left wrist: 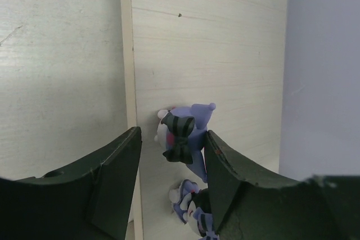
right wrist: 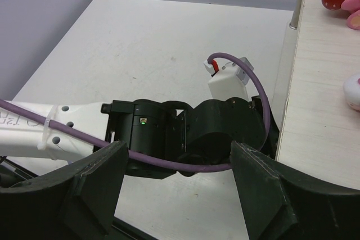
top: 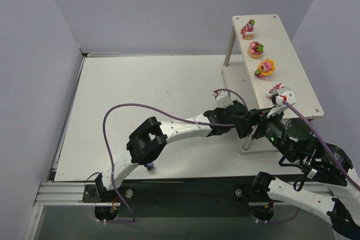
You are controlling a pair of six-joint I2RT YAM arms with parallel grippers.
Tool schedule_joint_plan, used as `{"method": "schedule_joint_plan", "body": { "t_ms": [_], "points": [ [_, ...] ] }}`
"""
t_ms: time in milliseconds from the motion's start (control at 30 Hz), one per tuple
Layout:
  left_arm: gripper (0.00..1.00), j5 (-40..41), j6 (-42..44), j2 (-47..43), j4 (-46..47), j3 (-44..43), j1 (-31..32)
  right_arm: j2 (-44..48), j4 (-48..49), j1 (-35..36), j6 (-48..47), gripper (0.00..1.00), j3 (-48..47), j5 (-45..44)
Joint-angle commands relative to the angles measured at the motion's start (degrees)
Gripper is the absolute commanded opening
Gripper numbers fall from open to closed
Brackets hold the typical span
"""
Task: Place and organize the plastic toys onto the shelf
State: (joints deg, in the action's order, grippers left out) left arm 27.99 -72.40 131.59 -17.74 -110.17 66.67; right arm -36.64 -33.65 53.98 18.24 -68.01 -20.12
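The off-white shelf [top: 292, 60] stands at the right. Four bright toys sit in a row on its top board: one pink-red [top: 247, 28], one orange [top: 256, 49], one yellow-pink [top: 265, 67], and one [top: 275, 89] partly hidden by my right wrist. My left gripper [left wrist: 172, 133] is open under the top board, around a dark blue-purple toy with a striped bow [left wrist: 183, 139] that stands on the lower board [left wrist: 214, 54]. The right finger is close against it, the left finger apart. A second dark toy [left wrist: 194, 209] stands nearer. My right gripper [right wrist: 179, 145] is open and empty above the left wrist.
Another small dark toy [top: 149, 166] lies on the table under the left arm's elbow. The left arm's purple cable [right wrist: 169, 164] runs between the right gripper's fingers in the right wrist view. Grey walls close in on the left, back and right.
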Motion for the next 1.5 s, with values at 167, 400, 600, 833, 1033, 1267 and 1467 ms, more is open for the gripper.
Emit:
{"method": "schedule_joint_plan", "body": {
  "t_ms": [167,400,600,833,1033,1267,1467],
  "points": [
    [0.61,2.78,1.12,-6.17,3.49,5.14,-0.41,-1.5,1.13,-0.19,0.66,0.75,-0.11,-1.76],
    [0.63,0.75,5.52,-5.64,7.63,3.56,-0.58,-2.03,1.04,-0.19,0.48,0.75,-0.2,-2.03],
    [0.64,1.45,6.13,-6.34,7.89,3.91,-0.76,-2.12,0.86,-0.19,0.31,0.75,-0.28,-2.2],
    [0.65,2.16,7.1,-8.8,9.74,7.07,-1.02,-2.56,0.87,-0.19,0.31,0.75,-0.46,-2.38],
    [0.79,4.44,9.47,-12.67,11.93,10.67,-1.11,-3.26,0.78,-0.19,0.22,0.75,-0.81,-2.38],
    [0.9,5.76,9.21,-18.64,12.99,22.33,-3.56,-3.35,0.78,-0.19,0.31,0.75,-0.99,-2.56],
    [0.97,9.81,12.28,-31.81,15.7,42.11,-7.34,-2.3,2.0,-0.1,-0.22,0.99,0.42,-2.38]
  ]
}}
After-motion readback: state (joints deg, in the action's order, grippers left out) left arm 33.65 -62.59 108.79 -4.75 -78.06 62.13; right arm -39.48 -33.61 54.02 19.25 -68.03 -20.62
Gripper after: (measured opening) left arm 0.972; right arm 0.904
